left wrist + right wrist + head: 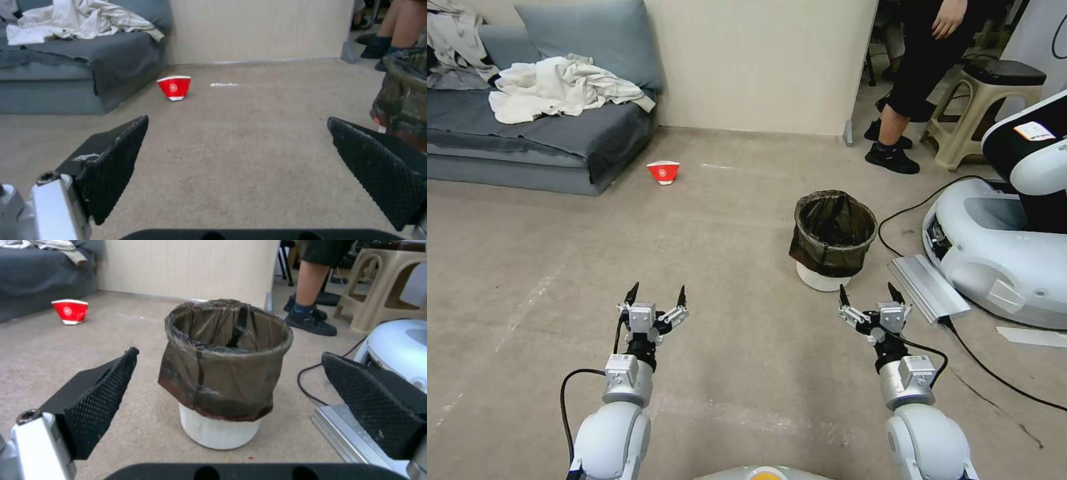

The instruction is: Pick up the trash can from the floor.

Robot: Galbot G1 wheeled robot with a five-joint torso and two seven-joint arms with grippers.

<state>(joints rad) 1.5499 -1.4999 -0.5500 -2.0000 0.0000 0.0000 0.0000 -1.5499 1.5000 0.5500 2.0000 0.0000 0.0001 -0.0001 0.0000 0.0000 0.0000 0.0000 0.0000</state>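
Observation:
The trash can (832, 239) is a small round white bin with a dark brown bag folded over its rim, standing upright on the beige floor (727, 220) ahead and to my right. My right gripper (867, 293) hovers open just short of it, a little to its right. In the right wrist view the trash can (225, 373) stands between the spread fingers (102, 390) but farther out, untouched. My left gripper (657, 292) is open over bare floor, well left of the can. The left wrist view catches the bag's edge (402, 93).
A red and white paper bowl (663, 171) lies on the floor near a grey sofa (540, 133). Another white robot base (1000, 253), a metal bar (928, 287) and black cables (914, 210) crowd the can's right side. A person and a beige stool (980, 107) are behind.

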